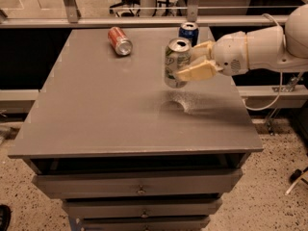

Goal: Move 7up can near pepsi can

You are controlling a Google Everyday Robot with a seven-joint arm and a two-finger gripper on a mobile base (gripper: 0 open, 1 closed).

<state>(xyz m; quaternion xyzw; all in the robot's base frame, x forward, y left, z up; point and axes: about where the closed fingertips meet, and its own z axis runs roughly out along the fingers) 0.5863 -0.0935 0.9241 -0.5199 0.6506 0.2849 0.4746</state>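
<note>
1. The 7up can (176, 62) hangs in the air, clear of the desk (96, 109). It is on the camera side of the pepsi can (188, 32) and a little to that can's left in the view. It leans slightly, with its silver top toward the camera.
2. By judgement it is a thin-walled aluminium can: light, smooth and somewhat slippery. It would dent under a hard squeeze and tip easily when set down. Whether it is full or empty cannot be told.
3. The best hold looks to be across the round side wall at mid-height, where the wall is straight, not at the rim or the base.
4. The hand (186, 61) is clamped on the 7up can in just that way. One finger presses the far side and the other the near side, reaching in from the pepsi can's right.
5. The pepsi can stands upright near the far edge of the desk, apart from the held can.
6. A red-orange can (120, 40) lies on its side, well to the left of the pepsi can.
7. Setting the 7up can down just beside the pepsi can calls for a level base and a gentle release, so that neither can is knocked over.
</note>
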